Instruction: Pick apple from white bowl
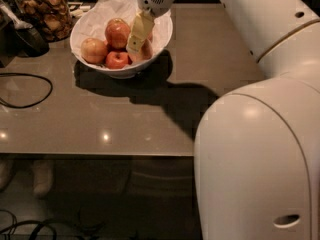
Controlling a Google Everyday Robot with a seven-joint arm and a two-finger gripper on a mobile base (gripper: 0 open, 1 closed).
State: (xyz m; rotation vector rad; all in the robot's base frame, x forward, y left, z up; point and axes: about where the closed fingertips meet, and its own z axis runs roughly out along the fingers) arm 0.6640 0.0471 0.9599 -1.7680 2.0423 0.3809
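- Gripper (pixel 138 43) dips into the white bowl (pixel 162 31), left of centre at the back of the table (pixel 210 49); I cannot tell whether it is apart or clamped.
- Apple (pixel 146 50) at the bowl's right side, mostly hidden behind the gripper.

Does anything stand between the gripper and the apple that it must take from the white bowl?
Nothing visible does. The gripper is down inside the white bowl, right at the apple on its right side. A larger red-streaked apple and a small red apple lie close on the left.
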